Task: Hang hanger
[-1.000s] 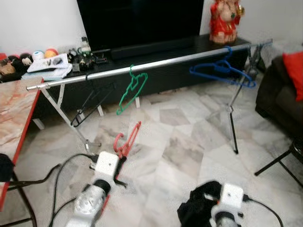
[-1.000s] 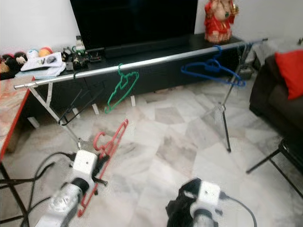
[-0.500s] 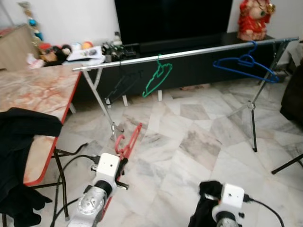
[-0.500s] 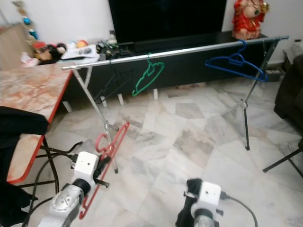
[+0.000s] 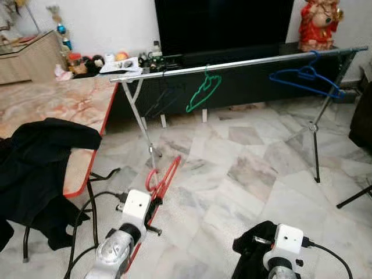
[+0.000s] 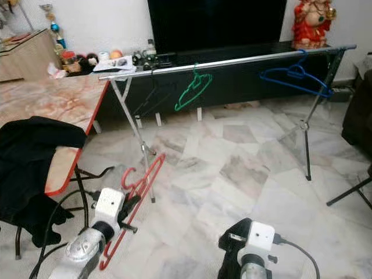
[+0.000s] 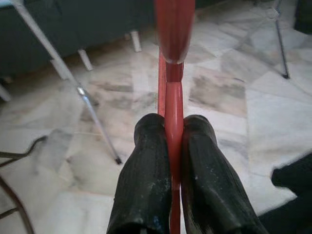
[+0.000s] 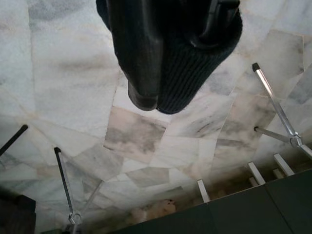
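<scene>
Red hanger pinched tight in left hand, low over the floor and well short of the rail — green hanger and blue hanger already up; right hand clamps dark cloth.

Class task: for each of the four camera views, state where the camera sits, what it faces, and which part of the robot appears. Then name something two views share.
Left eye, head: looks down at rail; left gripper holds red hanger.
Right eye, head: same scene, plus right gripper.
Left wrist: along fingers clamping the hanger, floor beyond.
Right wrist: past fingers to floor.
Shared: both eyes show green hanger.
</scene>
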Available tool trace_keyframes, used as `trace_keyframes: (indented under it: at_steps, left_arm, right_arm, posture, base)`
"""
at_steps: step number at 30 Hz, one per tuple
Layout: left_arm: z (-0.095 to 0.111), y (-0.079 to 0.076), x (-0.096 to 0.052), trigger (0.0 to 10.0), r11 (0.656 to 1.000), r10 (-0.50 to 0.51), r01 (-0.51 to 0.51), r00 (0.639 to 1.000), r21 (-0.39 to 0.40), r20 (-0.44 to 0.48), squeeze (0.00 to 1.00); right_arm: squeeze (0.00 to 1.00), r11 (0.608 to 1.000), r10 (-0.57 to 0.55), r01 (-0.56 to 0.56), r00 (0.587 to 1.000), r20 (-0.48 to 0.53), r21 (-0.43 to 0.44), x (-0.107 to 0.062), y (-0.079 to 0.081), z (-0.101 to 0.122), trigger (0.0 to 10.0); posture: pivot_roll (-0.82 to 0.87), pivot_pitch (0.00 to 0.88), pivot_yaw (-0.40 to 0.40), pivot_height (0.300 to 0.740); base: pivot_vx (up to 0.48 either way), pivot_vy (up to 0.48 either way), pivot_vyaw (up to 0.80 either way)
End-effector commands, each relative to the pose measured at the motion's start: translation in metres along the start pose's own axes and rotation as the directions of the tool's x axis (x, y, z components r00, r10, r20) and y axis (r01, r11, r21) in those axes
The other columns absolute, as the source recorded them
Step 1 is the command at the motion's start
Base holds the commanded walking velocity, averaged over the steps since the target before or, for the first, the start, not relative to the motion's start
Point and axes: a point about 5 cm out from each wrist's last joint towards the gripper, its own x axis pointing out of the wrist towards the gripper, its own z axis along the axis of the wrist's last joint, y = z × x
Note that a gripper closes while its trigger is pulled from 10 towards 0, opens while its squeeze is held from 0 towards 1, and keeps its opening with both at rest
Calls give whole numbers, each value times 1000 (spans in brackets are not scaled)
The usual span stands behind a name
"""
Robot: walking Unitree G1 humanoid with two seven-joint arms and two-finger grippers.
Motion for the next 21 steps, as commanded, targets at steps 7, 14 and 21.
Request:
trace_keyframes:
  at_steps: [7, 14, 21]
  left_arm:
    - [5, -8, 4, 10000, 987, -159, 160, 987, 28, -30, 0]
    - [6, -5, 9, 10000, 928, -319, 337, 939, 156, -132, 0]
    - [-2, -12, 2, 10000, 807, -477, 540, 834, 238, -276, 0]
  right_arm:
    - [0, 999, 40, -38, 998, 55, -28, 22, -1, 31, 10000]
    - [0, 985, 65, -37, 984, 163, -168, 50, 1, 81, 10000]
    - [0, 985, 73, -44, 981, 177, -166, 60, 12, 100, 10000]
  posture:
    - [67, 55, 58, 740]
    - [67, 43, 61, 740]
    - [68, 35, 64, 740]
  base:
    - [0, 0, 0]
    - [0, 0, 0]
    - [0, 0, 0]
